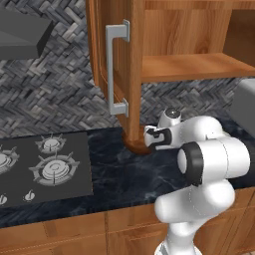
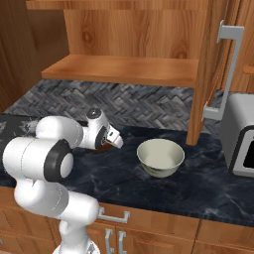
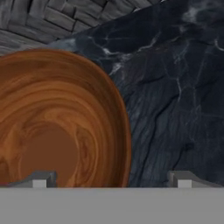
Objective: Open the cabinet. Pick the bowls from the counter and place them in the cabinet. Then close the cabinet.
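Note:
The cabinet stands open, its left door and right door swung out over the counter. The dark reddish-brown wooden bowl sits on the counter just below the left door's lower edge. My gripper is open and low over this bowl, one fingertip inside it and the other outside over the marble, so the rim lies between them. In the right base view the gripper hides most of that bowl. The cream bowl stands upright to its right.
A gas hob lies to the left on the counter, with a grey hood above it. A grey appliance stands at the right, behind the right door's handle. The bare cabinet shelf hangs above the bowls.

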